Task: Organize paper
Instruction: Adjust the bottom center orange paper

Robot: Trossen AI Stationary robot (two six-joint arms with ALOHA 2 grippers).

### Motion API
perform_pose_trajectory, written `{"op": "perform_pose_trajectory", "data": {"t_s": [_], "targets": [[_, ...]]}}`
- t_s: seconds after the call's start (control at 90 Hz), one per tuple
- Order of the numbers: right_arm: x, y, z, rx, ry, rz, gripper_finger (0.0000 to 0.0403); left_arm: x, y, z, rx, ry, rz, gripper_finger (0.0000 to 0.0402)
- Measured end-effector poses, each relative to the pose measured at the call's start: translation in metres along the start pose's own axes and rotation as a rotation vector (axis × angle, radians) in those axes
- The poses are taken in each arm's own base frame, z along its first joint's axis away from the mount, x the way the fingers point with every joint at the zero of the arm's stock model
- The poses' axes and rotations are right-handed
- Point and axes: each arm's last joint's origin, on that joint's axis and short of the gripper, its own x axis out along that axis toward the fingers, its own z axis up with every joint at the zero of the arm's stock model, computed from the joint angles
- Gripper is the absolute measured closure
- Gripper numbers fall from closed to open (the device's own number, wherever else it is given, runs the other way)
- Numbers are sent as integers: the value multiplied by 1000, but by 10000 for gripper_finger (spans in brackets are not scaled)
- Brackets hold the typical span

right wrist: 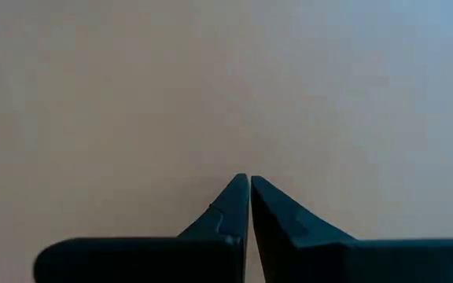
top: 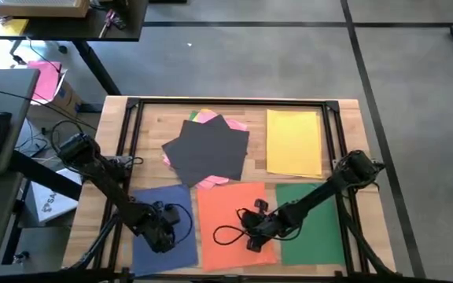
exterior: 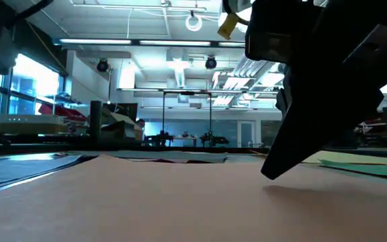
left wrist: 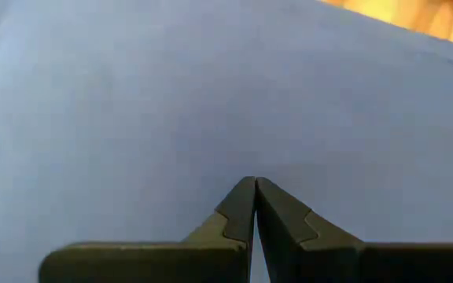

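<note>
Surface (top: pixel 351 118): pale wooden top, rectangular, framed by black rails; it carries every sheet listed below.

Dark grey paper sheet (top: pixel 208 149): thin rectangle, turned at an angle, lying toward the far middle of the surface on top of a loose pile.

Yellow paper sheet (top: pixel 293 141): thin rectangle, lying flat and square at the far right, just beside the dark grey sheet.

Orange paper sheet (top: pixel 226 206): thin rectangle, flat at the near middle, between the blue and green sheets.

Blue paper sheet (top: pixel 171 248): thin rectangle, flat at the near left, its edge along the orange sheet.

Green paper sheet (top: pixel 317 236): thin rectangle, flat at the near right, partly hidden under the right arm.

Pink paper sheets (top: pixel 211 181): edges only, showing from under the dark grey sheet; a green and yellow sliver shows at the pile's far edge.

Left gripper (top: pixel 160 233): dark, low over the blue sheet; in the left wrist view the jaws are pressed together, with nothing between them.

Right gripper (top: pixel 252 230): dark, low over the orange sheet beside a loop of black cable; in the right wrist view the jaws meet at the tips, holding nothing.
</note>
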Motion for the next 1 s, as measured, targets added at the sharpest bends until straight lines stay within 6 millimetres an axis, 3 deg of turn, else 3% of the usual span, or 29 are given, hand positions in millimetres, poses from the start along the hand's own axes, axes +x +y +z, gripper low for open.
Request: {"op": "perform_pose_trajectory", "data": {"t_s": [0.167,0.511,0.722,0.878,1.0], "targets": [[0,0,0,-16,6,7,403,3,-2,5,112,-15,-24,401],[-1,1,2,-1,-14,6,403,0,-3,7,110,27,-14,401],[-3,3,6,0,-36,-5,403,-18,-16,29,123,6,13,401],[-29,0,17,-15,-5,-75,403,-17,-12,48,86,-41,15,401],[-54,-15,15,-11,66,-200,403,-10,-3,63,58,-44,52,401]]}}
